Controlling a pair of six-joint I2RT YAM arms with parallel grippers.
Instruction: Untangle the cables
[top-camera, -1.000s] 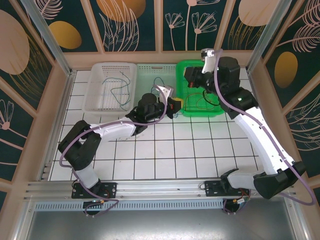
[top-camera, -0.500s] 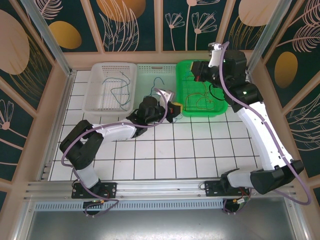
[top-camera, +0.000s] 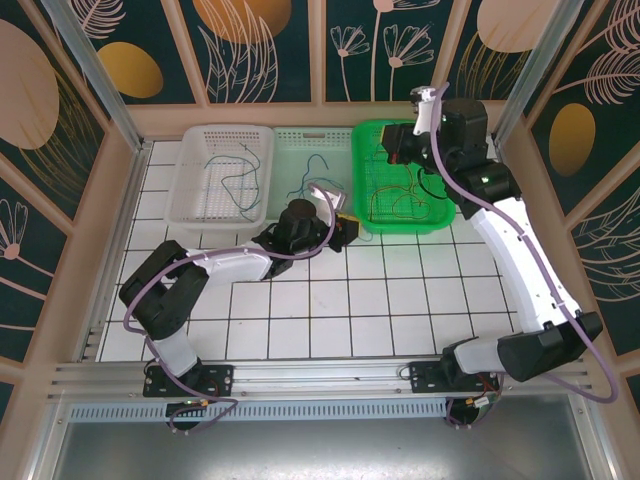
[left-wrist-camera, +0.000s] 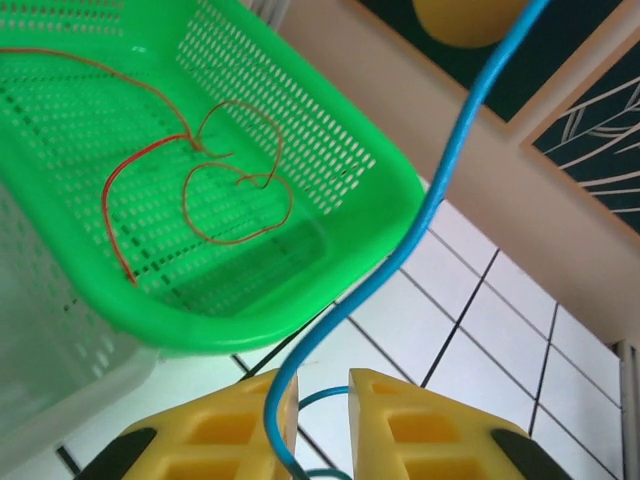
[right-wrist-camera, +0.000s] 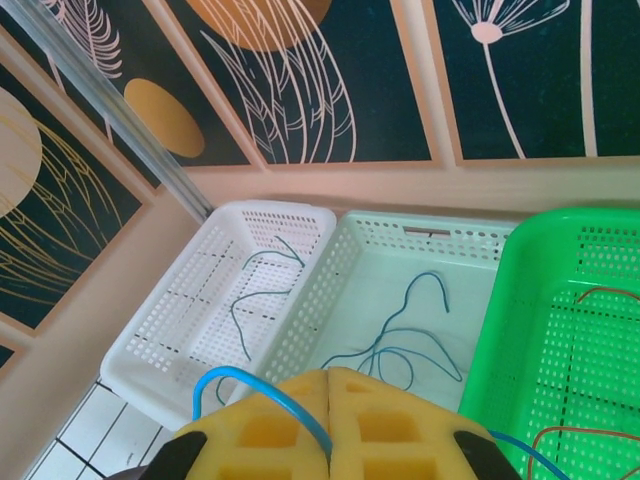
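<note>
Our left gripper (left-wrist-camera: 320, 425) has parted its jaws, the blue cable (left-wrist-camera: 438, 190) loose between them. Our right gripper (right-wrist-camera: 329, 420) stays pinched on it.

Thin blue cable (left-wrist-camera: 438, 190): smooth, faintly glossy plastic sheath. Green perforated basket (left-wrist-camera: 330, 150): shiny moulded plastic. White perforated basket (right-wrist-camera: 185, 310): duller plastic. White tiled table (top-camera: 330, 310): smooth, glossy tiles.

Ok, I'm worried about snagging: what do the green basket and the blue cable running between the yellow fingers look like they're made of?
The green basket looks like moulded plastic, slightly glossy, with walls and floor pierced by regular rows of slots. The blue cable looks like a thin wire in smooth insulation, probably plastic: it bends in soft curves and has a faint sheen. Its core is not visible.
</note>
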